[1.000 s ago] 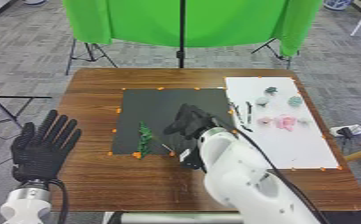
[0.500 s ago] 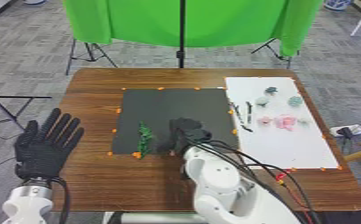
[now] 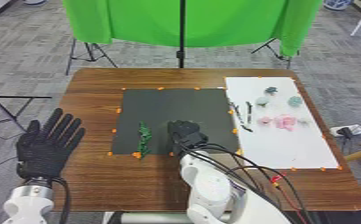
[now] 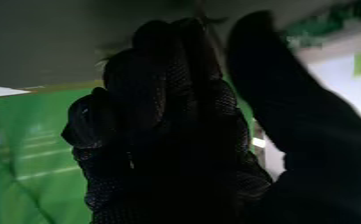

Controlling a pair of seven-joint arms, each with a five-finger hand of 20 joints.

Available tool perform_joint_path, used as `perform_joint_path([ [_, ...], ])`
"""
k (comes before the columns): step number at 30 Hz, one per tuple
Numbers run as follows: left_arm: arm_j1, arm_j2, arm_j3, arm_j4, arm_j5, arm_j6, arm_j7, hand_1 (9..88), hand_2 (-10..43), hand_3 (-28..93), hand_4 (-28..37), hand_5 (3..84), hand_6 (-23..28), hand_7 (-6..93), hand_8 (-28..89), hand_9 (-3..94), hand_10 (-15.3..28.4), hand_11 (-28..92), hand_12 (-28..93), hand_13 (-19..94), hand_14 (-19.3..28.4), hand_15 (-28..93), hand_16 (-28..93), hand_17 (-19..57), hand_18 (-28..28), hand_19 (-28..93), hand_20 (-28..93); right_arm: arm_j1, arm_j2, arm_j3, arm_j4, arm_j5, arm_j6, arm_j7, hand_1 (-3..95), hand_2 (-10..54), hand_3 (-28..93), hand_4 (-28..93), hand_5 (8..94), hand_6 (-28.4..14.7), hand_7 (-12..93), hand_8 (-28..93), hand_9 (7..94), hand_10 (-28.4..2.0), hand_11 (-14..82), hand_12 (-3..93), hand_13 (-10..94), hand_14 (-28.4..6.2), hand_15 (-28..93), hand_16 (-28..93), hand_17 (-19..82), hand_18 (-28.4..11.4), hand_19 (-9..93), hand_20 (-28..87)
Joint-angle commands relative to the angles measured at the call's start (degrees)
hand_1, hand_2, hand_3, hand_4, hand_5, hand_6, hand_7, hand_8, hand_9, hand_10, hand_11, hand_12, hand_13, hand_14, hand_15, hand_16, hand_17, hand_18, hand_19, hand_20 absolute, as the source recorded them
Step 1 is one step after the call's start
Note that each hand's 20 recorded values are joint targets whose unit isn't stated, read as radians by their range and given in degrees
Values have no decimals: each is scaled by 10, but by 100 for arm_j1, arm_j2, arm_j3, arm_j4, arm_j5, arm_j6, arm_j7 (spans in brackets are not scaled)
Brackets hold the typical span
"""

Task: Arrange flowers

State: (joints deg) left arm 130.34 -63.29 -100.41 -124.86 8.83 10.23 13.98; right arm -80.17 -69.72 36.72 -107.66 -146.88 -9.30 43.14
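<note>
My right hand (image 3: 185,134) is low over the lower right part of the black mat (image 3: 159,107), to the right of a green leafy sprig (image 3: 144,141) lying on it. In the right wrist view, a thin dark stem (image 4: 211,27) runs between the thumb and curled fingers of my right hand (image 4: 172,120); blurred green leaves (image 4: 323,24) show beyond the thumb. At the table's left edge my left hand (image 3: 45,150) is open, fingers spread. The white sheet (image 3: 287,150) holds dark twigs (image 3: 247,112), pink flowers (image 3: 285,121) and pale green flower heads (image 3: 295,101).
Orange tape marks edge both mats on the brown table (image 3: 96,190). A dark bluish flower head (image 3: 271,90) lies near the white sheet's far end. Behind the table hangs a green cloth (image 3: 194,25) with a black stand (image 3: 181,52) before it.
My right hand has moved down toward the near edge of the black mat, and its forearm has swung left. A thin stem earlier seen beside it is now hidden in the head view.
</note>
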Motion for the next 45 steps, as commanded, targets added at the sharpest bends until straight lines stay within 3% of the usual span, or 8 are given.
perform_joint_path([
  [1, 79, -67, 19, 37, -10, -2, -24, 238, 120, 773, -283, 421, 72, 97, -80, 348, 133, 133, 118, 261, 134, 229, -19, -35, 120, 213, 147, 56, 64, -43, -243, 83, 506, -43, 562, -18, 700, -213, 734, -76, 282, 189, 757, -183, 313, 377, 698, -149, 693, 267, 403, -272, 932, 447],
  [9, 59, -36, 47, 34, -24, 27, -6, 239, 120, 773, -283, 421, 72, 97, -80, 348, 133, 133, 118, 261, 134, 229, -20, -36, 120, 213, 148, 143, -250, 444, -618, 3644, 2477, 1295, 564, 0, 717, -233, 738, -67, 279, 195, 771, -168, 306, 380, 725, -128, 686, 270, 438, -261, 932, 452],
  [13, 60, -44, 53, 40, -17, 34, 15, 239, 120, 773, -283, 420, 72, 97, -80, 348, 133, 133, 118, 261, 134, 229, -20, -36, 120, 214, 148, 195, -335, 566, -407, 4146, 2886, 1730, 553, 5, 732, -236, 738, -62, 292, 195, 777, -167, 327, 370, 741, -122, 683, 269, 461, -258, 932, 462],
  [18, 58, -47, 77, 39, -23, 45, 17, 239, 119, 774, -283, 421, 72, 98, -81, 348, 132, 134, 118, 261, 134, 229, -20, -37, 121, 215, 148, 85, -323, 605, -255, 4157, 2635, 1833, 515, -9, 731, -228, 722, -81, 264, 162, 767, -180, 354, 326, 746, -124, 674, 271, 471, -260, 932, 456],
  [23, 83, -24, 73, 18, -37, 65, 55, 239, 119, 775, -283, 421, 72, 98, -81, 348, 132, 134, 118, 261, 134, 230, -20, -38, 121, 216, 148, 74, -267, 548, -320, 3937, 2551, 1658, 412, -15, 784, -200, 633, -137, 122, -78, 722, -213, 379, 249, 715, -147, 692, 267, 459, -265, 932, 443],
  [30, 111, -46, 71, -8, -19, 80, 87, 240, 120, 774, -283, 420, 72, 98, -81, 348, 132, 135, 119, 262, 134, 232, -20, -37, 121, 216, 147, 106, -154, 525, -346, 3580, 2488, 1541, 383, -25, 773, -186, 546, -190, 43, -82, 703, -225, 370, 238, 690, -165, 712, 267, 449, -272, 932, 440],
  [38, 137, -68, 32, -25, 7, 93, 118, 240, 121, 773, -283, 420, 73, 98, -81, 348, 133, 136, 119, 263, 132, 235, -20, -37, 121, 216, 147, 99, 46, 650, -434, 3232, 1636, 1352, 349, -23, 755, -181, 461, -240, 18, -98, 696, -241, 334, 224, 671, -181, 722, 262, 435, -281, 932, 439],
  [45, 176, -75, 24, -49, -15, 102, 183, 241, 122, 773, -283, 420, 74, 98, -80, 349, 133, 137, 119, 263, 134, 236, -21, -37, 121, 216, 147, 62, 249, 756, -606, 3021, 989, 1244, 312, 4, 733, -174, 404, -258, 4, -104, 639, -281, 171, 166, 671, -188, 650, 227, 414, -284, 932, 386],
])
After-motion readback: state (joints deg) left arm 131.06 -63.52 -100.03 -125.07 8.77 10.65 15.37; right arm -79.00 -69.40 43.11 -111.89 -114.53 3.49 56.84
